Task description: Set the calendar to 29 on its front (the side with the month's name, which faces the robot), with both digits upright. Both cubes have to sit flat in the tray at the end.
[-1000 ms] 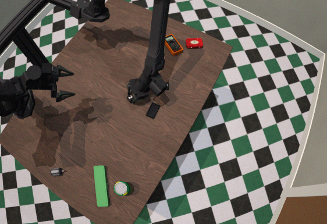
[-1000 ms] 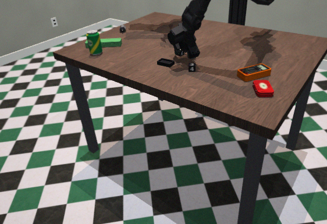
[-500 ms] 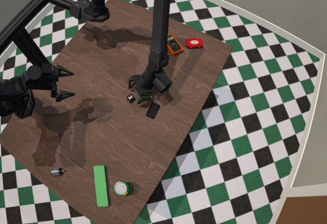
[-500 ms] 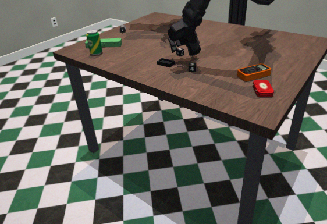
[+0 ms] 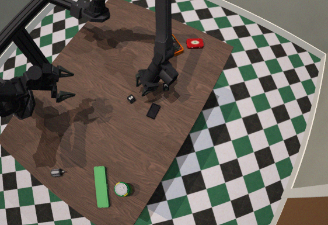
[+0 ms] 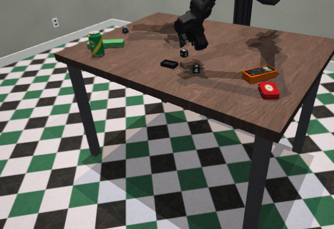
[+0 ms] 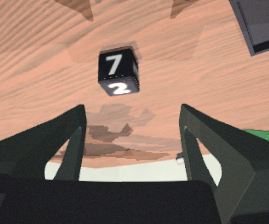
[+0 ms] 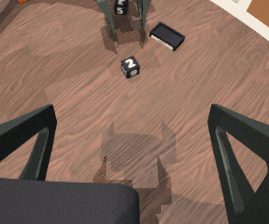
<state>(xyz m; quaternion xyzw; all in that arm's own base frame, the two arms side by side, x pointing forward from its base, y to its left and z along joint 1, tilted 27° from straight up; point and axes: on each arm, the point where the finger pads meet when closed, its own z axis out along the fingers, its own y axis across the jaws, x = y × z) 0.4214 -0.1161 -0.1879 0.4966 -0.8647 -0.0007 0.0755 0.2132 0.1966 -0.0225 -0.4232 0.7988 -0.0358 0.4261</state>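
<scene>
One black cube (image 5: 131, 98) (image 6: 184, 53) (image 7: 118, 72) (image 8: 130, 66) rests on the table with a 2 on top and a 7 on one side; another side's digit is unclear. My left gripper (image 5: 140, 86) (image 7: 132, 113) is partly open and empty, just above and beside this cube. The second cube (image 5: 166, 87) (image 6: 195, 68) (image 8: 121, 6) stands on the table beyond the left gripper, a 4 showing in the exterior view and a 5 in the right wrist view. The black tray (image 5: 153, 111) (image 6: 169, 64) (image 7: 259, 20) (image 8: 167, 36) lies empty. My right gripper (image 5: 73, 85) (image 8: 132, 112) is wide open and empty, well away.
An orange multimeter (image 5: 177, 47) (image 6: 260, 74) and a red tin (image 5: 195, 43) (image 6: 268, 90) lie towards one end. A green case (image 5: 101, 187) (image 6: 114, 43), a green can (image 5: 122, 189) (image 6: 96, 44) and a small grey object (image 5: 56, 172) (image 6: 125, 30) are at the other end.
</scene>
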